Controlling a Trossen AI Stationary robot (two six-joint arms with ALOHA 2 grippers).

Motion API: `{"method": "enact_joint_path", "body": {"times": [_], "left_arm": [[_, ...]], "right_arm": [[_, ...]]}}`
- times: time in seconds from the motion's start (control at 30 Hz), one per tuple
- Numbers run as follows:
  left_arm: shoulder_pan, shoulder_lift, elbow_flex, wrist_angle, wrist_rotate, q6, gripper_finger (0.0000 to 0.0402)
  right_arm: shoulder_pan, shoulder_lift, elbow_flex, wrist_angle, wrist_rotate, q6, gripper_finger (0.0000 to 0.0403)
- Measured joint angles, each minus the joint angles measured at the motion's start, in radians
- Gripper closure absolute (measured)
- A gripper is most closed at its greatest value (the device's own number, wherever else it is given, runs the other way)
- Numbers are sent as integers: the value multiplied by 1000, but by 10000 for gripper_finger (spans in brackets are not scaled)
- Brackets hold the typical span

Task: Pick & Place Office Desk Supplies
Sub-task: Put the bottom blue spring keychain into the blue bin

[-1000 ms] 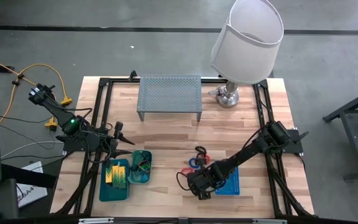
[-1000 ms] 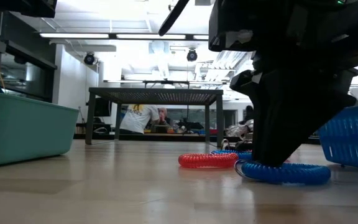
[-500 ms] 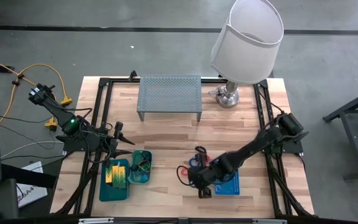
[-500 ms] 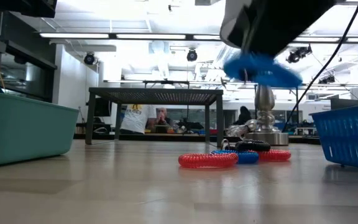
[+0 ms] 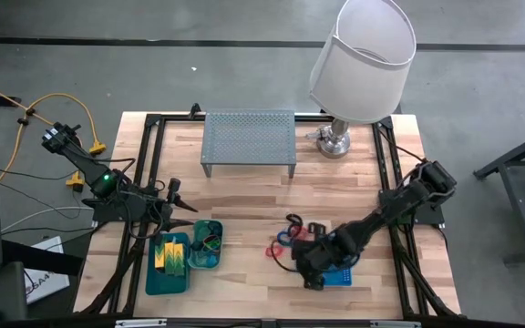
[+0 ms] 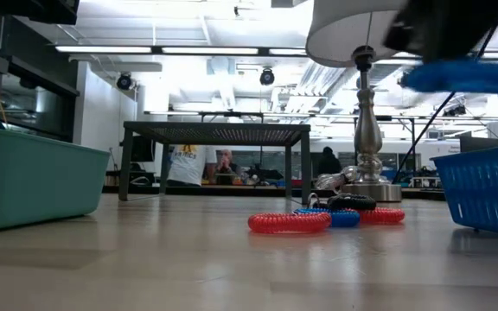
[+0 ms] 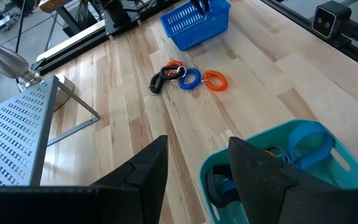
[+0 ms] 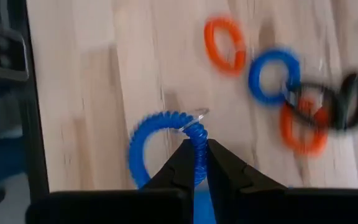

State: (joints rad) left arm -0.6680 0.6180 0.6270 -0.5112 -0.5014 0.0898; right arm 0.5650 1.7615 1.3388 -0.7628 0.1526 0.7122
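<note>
My right gripper [image 5: 312, 266] is shut on a blue coiled band loop [image 8: 159, 147] and holds it in the air beside the blue mesh basket [image 5: 339, 271]. The loop also shows high up in the low view [image 6: 463, 76]. Red, blue and black band loops [image 5: 293, 231] lie flat on the table just beyond it. My left gripper [image 5: 182, 204] is open and empty, waiting by the teal trays [image 5: 157, 278]. The larger tray holds yellow-green blocks [image 5: 171, 253]. The smaller tray [image 5: 215, 260] holds band loops. My right gripper pinches the blue loop's coil at one spot on its ring [image 8: 197, 138] between its two fingers, next to a small clear ring. The fingers come from above and lie across the coil. The loop is lifted clear of the table.
A grey perforated riser shelf [image 5: 249, 141] stands at the back. A white-shaded lamp [image 5: 361, 64] stands at the back right. The blue basket [image 6: 484, 188] sits near the front right. Bare wood lies between the trays and the loose loops.
My right gripper has risen from the table with the blue loop, which is now lifted clear. It has gone toward the table's right edge, toward the blue basket. The other loops have stayed where they were.
</note>
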Motion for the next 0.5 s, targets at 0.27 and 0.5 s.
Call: {"method": "enact_joint_path", "body": {"times": [0.27, 0.5], "left_arm": [[0, 0, 0, 0, 0, 0, 240], [0, 0, 0, 1, 0, 0, 240]], "right_arm": [[100, -16, 0, -115, 28, 164, 386], [182, -87, -98, -118, 115, 310, 386]]}}
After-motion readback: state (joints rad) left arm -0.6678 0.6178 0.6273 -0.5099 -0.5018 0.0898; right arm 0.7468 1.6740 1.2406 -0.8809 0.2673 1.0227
